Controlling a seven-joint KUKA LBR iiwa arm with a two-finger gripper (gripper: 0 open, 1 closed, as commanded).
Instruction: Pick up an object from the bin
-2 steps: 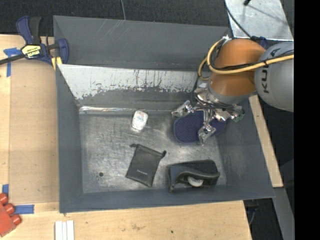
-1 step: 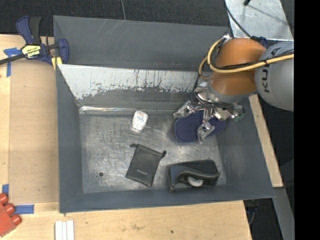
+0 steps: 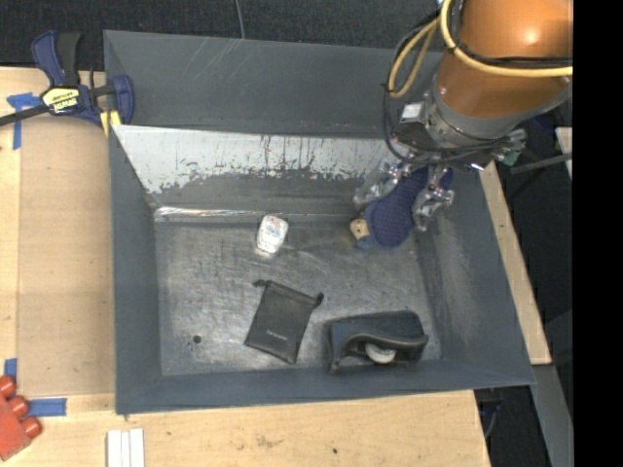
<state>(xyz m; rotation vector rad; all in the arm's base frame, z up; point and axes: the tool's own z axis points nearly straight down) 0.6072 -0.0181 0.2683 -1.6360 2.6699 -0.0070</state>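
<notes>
Pincer [image 3: 403,200] is gripping a dark blue rounded thing [image 3: 389,225] with a tan tip, fingers narrowly parted on either side of it. The grasp looks made and the lift is left to do, though whether it is clearing the bin [image 3: 292,163] floor is hard to judge. The wrist is hiding the thing's top. A white cylinder [image 3: 272,233] is lying to the pincer's left, and a flat pouch [image 3: 282,321] and a dark case [image 3: 378,339] are lying below it.

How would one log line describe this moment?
end effector: shut on blue thing | where: bin far right corner | lying loose: white object, black pouch, dark case
</notes>
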